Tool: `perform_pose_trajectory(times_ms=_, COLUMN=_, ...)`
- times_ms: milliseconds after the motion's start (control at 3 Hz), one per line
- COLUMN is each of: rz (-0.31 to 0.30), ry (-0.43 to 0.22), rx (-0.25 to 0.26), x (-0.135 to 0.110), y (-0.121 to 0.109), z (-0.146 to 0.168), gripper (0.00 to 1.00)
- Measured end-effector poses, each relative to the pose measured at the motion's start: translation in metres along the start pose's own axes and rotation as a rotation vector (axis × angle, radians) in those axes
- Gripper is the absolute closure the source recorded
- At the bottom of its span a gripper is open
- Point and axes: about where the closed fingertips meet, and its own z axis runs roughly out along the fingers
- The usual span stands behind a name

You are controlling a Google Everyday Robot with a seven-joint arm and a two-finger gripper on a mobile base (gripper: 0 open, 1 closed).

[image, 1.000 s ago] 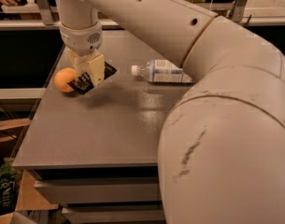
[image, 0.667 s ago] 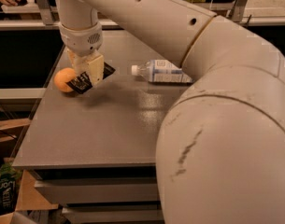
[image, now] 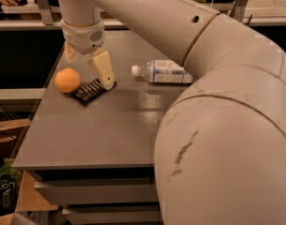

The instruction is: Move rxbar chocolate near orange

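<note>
Camera view shows me the rxbar chocolate [image: 91, 91], a flat rectangular snack bar in a glossy black wrapper with faint pale lettering, lying flat on the grey table top [image: 109, 139]. It sits at a slant, its lower-left end toward me and its upper-right end pointing toward the back of the table. Just beside it, on its left, rests the orange [image: 67, 80], a round fruit with smooth matte skin. The two look close enough to touch, though I cannot tell whether they do. My gripper [image: 87, 71] hangs right over the bar, at the end of the cream-coloured arm [image: 147, 13] that comes in from the right. Its jaws stand apart with nothing between them. The nearer beige finger [image: 103, 69] reaches down to the bar's upper-right end, and the other finger [image: 69, 53] shows above the orange. So the bar lies below the spread fingers, free of their grip. Well off to the right, a clear plastic bottle with a white label [image: 163, 72] lies on its side.
</note>
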Motion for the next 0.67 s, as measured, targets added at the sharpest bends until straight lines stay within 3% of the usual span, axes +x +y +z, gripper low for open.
perform_pose_trajectory(times_ms=667, rz=0.006, ry=-0.001, rx=0.006, x=0.0023, y=-0.002, z=-0.0043, gripper=0.0)
